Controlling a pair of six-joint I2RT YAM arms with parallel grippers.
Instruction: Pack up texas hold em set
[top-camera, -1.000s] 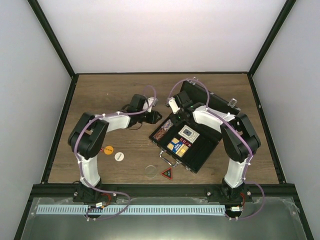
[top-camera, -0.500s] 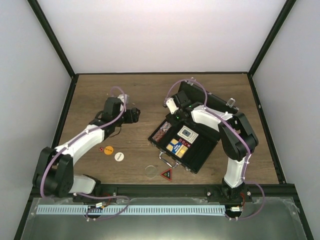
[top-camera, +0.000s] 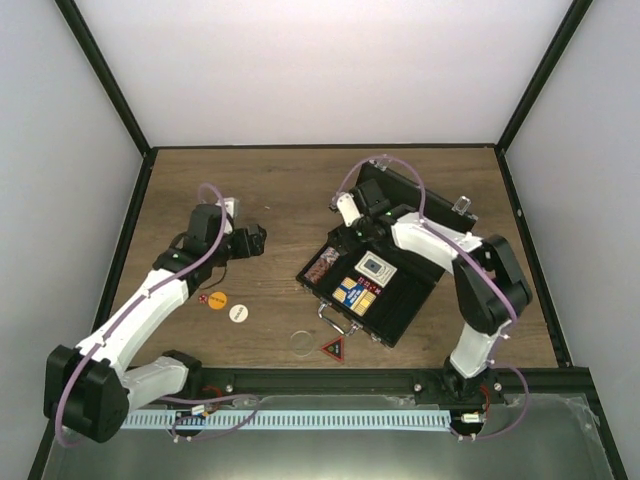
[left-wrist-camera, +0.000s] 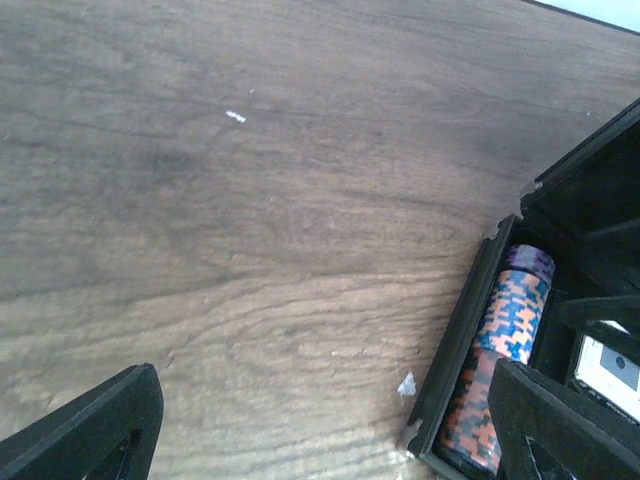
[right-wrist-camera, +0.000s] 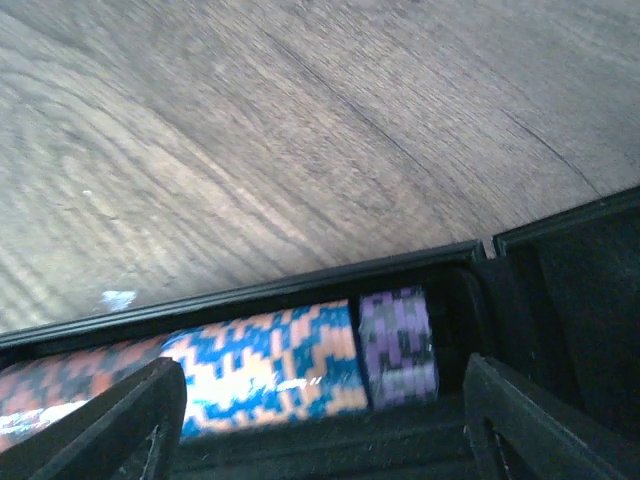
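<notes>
Case (top-camera: 405, 305) open, chips (top-camera: 322, 266) inside

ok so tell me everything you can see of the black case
The black case lies open on the wooden table, set askew, its lid standing up at the far side. A silver handle sits on its near edge. Inside: a row of chips along one side wall and card decks.
</notes>
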